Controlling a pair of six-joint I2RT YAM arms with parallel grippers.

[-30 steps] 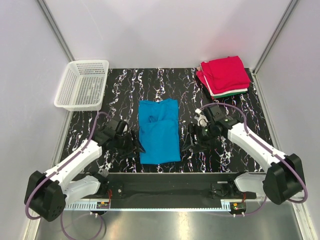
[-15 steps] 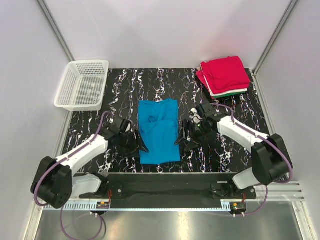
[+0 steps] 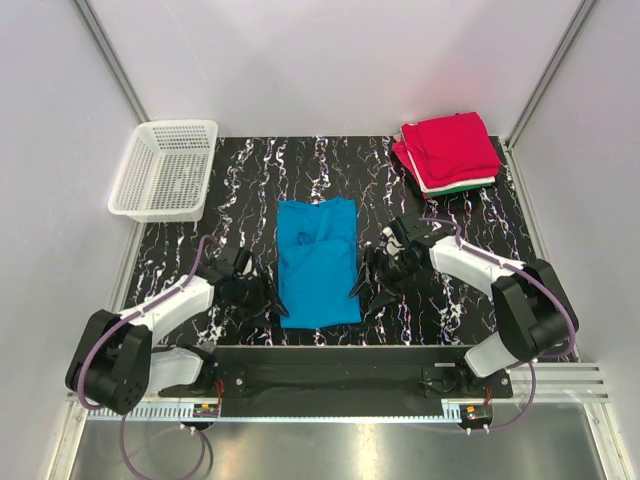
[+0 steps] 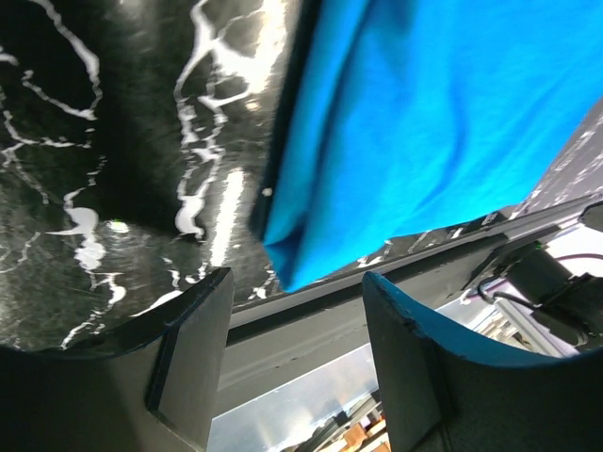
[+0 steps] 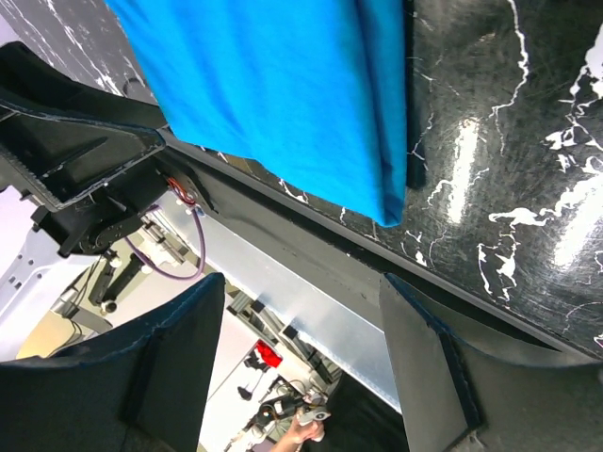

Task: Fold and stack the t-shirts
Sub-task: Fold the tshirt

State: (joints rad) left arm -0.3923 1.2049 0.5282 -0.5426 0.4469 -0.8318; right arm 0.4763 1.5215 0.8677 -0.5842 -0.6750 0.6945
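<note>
A bright blue t-shirt (image 3: pixel 318 262) lies folded lengthwise into a long strip in the middle of the table. Its near left corner (image 4: pixel 292 268) shows just beyond my left gripper (image 4: pixel 297 311), which is open and empty. My left gripper (image 3: pixel 272 302) sits low at the strip's near left edge. My right gripper (image 3: pixel 362 280) is at the strip's right edge, open and empty, with the blue cloth's near right corner (image 5: pixel 386 207) ahead of its fingers (image 5: pixel 424 339). A stack of folded t-shirts, red on top (image 3: pixel 450 148) with green and white beneath, rests at the back right.
A white plastic mesh basket (image 3: pixel 165 168) stands at the back left. The black marbled table (image 3: pixel 250 190) ends in a front edge (image 3: pixel 330 348) close behind both grippers. Grey walls close in on both sides.
Both grippers have come down at the near end of the blue t-shirt, by its left and right edges. The shirt itself has not moved.
</note>
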